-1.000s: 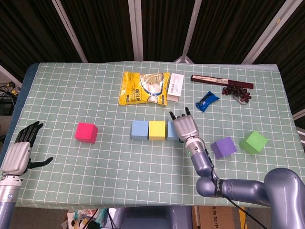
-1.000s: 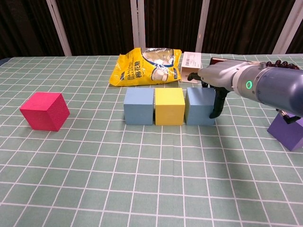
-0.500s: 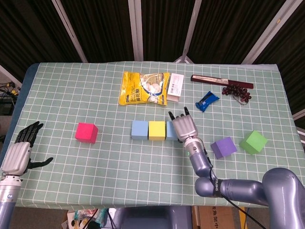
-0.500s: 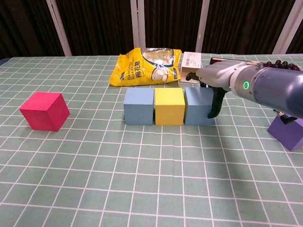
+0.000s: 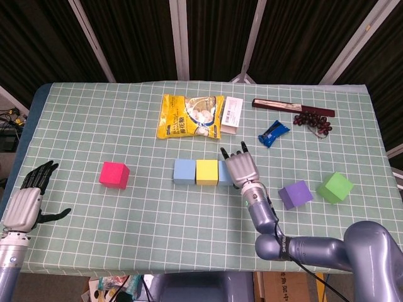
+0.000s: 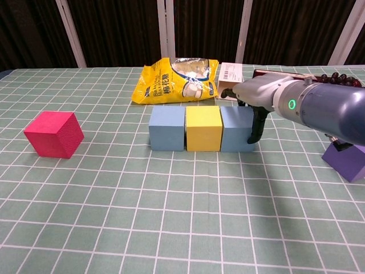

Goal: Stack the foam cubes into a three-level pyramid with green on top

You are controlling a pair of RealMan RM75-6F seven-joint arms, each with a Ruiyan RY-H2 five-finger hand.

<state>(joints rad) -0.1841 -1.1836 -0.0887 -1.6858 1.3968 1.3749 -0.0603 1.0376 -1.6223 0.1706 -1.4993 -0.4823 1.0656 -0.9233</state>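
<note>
While the right hand [image 6: 259, 97] keeps pressing its fingers [image 6: 254, 127] against the right blue cube [image 6: 235, 129], that cube has slid toward 9 o'clock and now touches the yellow cube [image 6: 203, 128]. Left hand [image 5: 25, 201] hangs open, unchanged. Green cube [image 5: 335, 187] sits at 3 o'clock, beside the purple cube [image 5: 295, 194].

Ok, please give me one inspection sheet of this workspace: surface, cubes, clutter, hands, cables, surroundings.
Surface: checked green tablecloth.
Job's things: blue cube, yellow cube and second blue cube in one row; pink cube apart at left; purple cube and green cube at right; nothing stacked.
Clutter: yellow snack bag, white card, blue wrapper, grapes, dark box.
Hands: right hand on second blue cube; left hand holds nothing.
Cables: black cable along the right arm; loose wires off the table.
Surroundings: dark curtain.
</note>
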